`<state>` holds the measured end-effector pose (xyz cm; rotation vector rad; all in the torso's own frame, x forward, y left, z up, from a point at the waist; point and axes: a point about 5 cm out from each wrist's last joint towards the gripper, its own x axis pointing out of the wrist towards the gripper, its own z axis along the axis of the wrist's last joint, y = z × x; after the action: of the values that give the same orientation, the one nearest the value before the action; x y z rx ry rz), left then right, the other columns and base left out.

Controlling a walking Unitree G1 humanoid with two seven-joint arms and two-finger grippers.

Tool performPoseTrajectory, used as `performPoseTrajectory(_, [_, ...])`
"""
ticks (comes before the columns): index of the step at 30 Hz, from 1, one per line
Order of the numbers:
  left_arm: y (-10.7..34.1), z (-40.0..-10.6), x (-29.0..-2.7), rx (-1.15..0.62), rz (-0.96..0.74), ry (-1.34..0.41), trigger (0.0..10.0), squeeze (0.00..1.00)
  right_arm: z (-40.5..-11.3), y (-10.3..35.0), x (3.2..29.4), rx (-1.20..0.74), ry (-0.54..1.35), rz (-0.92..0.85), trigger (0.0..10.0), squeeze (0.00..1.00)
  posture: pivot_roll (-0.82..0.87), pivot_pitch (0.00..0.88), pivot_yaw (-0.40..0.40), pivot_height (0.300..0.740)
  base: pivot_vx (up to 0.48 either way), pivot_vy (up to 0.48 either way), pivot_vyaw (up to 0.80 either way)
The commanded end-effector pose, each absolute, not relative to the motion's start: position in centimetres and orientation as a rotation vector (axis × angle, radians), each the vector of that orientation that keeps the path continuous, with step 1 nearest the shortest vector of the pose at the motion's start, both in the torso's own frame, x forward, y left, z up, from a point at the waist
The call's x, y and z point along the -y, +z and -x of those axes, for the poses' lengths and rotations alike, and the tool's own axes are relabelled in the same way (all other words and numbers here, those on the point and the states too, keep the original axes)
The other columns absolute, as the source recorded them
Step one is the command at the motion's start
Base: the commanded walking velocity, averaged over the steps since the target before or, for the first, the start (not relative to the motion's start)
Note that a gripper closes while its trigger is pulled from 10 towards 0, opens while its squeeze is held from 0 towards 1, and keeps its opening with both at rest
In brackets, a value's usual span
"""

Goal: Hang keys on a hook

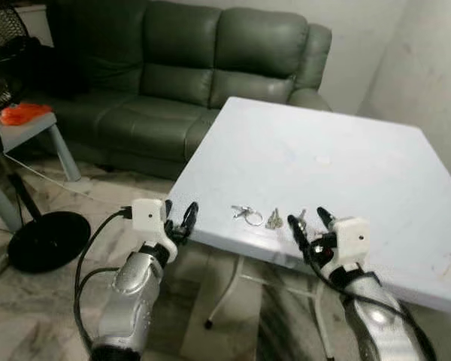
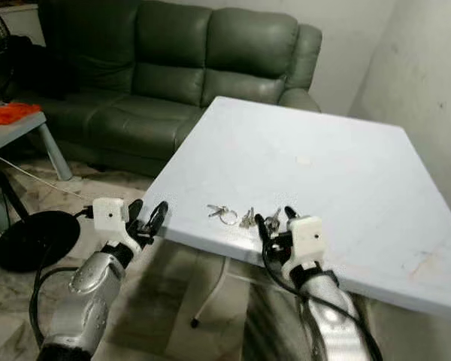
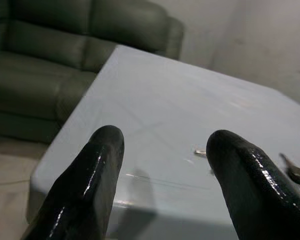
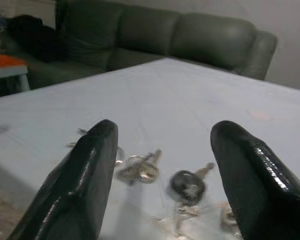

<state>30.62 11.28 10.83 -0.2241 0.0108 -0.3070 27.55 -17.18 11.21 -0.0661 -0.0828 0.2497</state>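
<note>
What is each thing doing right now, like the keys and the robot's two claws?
keys: lying loose on the white table, near its front edge, not held
left gripper: open, empty, at the table's corner
right gripper: open, empty, just before the keys
fan: standing on the floor

Both arms are rounded, glossy silver shells with bright highlights. A white boxy block with a small dark dot caps each wrist. The left end effector [image 1: 179,218] and right end effector [image 1: 309,219] each carry two long, tapering black fingers [image 3: 97,175] with a shiny, rounded surface. Black cables [image 1: 90,248] loop along the left arm, and another runs down the right forearm.
</note>
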Motion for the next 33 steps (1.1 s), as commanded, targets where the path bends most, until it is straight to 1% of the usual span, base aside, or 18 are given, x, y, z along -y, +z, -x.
performPoseTrajectory(1, [11.09,-30.83,-11.73,-0.005,0.205,-0.289,10.0,0.00,-27.62,11.77,17.02,0.106,0.256,0.054,10.0,0.00,0.01,0.009,-0.028,0.740,0.000,0.000,0.00])
performPoseTrajectory(11, [11.33,-30.75,-11.67,0.016,0.210,-0.296,10.0,0.00,-27.62,11.78,17.12,0.105,0.253,0.055,10.0,0.00,0.01,0.017,-0.027,0.740,0.000,0.000,0.00])
performPoseTrajectory(13, [11.41,-30.73,-11.66,0.024,0.178,-0.300,10.0,0.00,-27.61,11.80,17.14,0.104,0.249,0.056,10.0,0.00,0.01,0.020,-0.026,0.740,0.000,0.000,0.00])
performPoseTrajectory(20, [11.50,-30.55,-11.39,0.029,0.154,-0.324,10.0,0.00,-27.53,11.78,17.19,0.103,0.243,0.055,10.0,0.00,0.01,0.023,-0.023,0.740,0.000,0.000,0.00])
performPoseTrajectory(21, [11.47,-30.54,-11.36,0.024,0.159,-0.325,10.0,0.00,-27.50,11.77,17.20,0.103,0.243,0.055,10.0,0.00,0.01,0.023,-0.023,0.740,0.000,0.000,0.00])
performPoseTrajectory(25, [11.50,-30.64,-11.41,0.024,0.172,-0.318,10.0,0.00,-27.46,11.75,17.21,0.102,0.241,0.055,10.0,0.00,0.01,0.027,-0.022,0.740,0.000,-0.461,0.00])
performPoseTrajectory(28, [11.53,-30.67,-11.48,0.027,0.190,-0.308,10.0,0.00,-27.46,11.75,17.23,0.101,0.240,0.055,10.0,0.00,0.01,0.027,-0.022,0.740,0.000,0.000,0.00])
performPoseTrajectory(30, [11.51,-30.66,-11.51,0.027,0.244,-0.308,10.0,0.00,-27.46,11.74,17.22,0.101,0.240,0.054,10.0,0.00,0.01,0.026,-0.021,0.740,0.000,0.000,0.00])
performPoseTrajectory(33, [11.54,-30.63,-11.51,0.023,0.229,-0.316,10.0,0.00,-27.46,11.74,17.22,0.101,0.241,0.055,10.0,0.00,0.01,0.026,-0.021,0.740,0.000,0.000,0.00])
